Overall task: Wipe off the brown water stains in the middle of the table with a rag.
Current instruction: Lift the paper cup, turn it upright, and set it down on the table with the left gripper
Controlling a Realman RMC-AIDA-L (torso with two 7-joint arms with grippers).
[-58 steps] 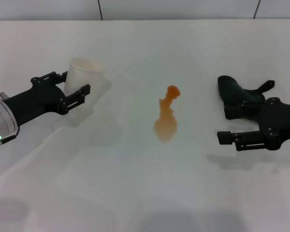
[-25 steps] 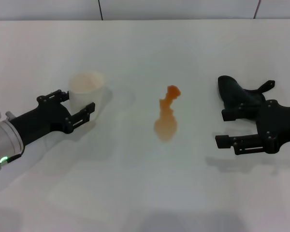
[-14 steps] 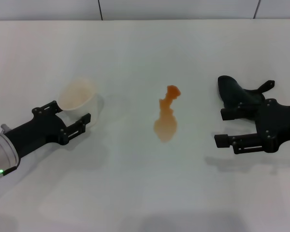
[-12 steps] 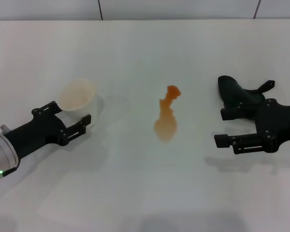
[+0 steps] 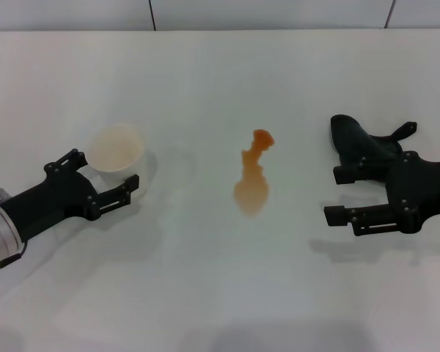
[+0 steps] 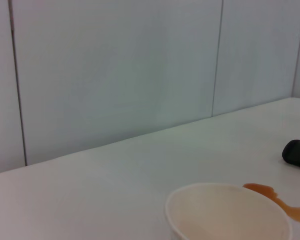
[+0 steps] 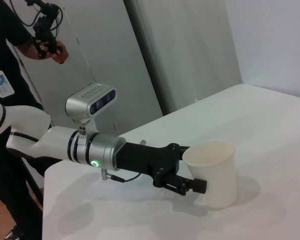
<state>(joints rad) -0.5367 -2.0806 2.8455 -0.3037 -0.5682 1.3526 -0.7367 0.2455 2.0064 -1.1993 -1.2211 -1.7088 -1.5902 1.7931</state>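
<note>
The brown water stains (image 5: 253, 180) lie in the middle of the white table (image 5: 220, 293), a narrow top above a rounder lower blob; they also show in the left wrist view (image 6: 282, 198). The black rag (image 5: 354, 141) lies crumpled at the right, seen small from the left wrist (image 6: 297, 152). My right gripper (image 5: 335, 194) is open just on the near side of the rag, with one finger above its edge and nothing between the fingers. My left gripper (image 5: 105, 170) is at the left, shut on a translucent whitish cup (image 5: 116, 149).
The cup (image 7: 213, 172) is upright in the left gripper (image 7: 192, 168), close to the tabletop. The cup's open rim (image 6: 227, 212) shows at the bottom of the left wrist view. A person (image 7: 12, 55) stands beyond the table's left edge. Grey wall panels (image 6: 115, 70) run behind the table.
My left gripper has carried the cup nearer to me and to the left, away from the stains. The right gripper has edged slightly left. The rag and stains have not moved.
</note>
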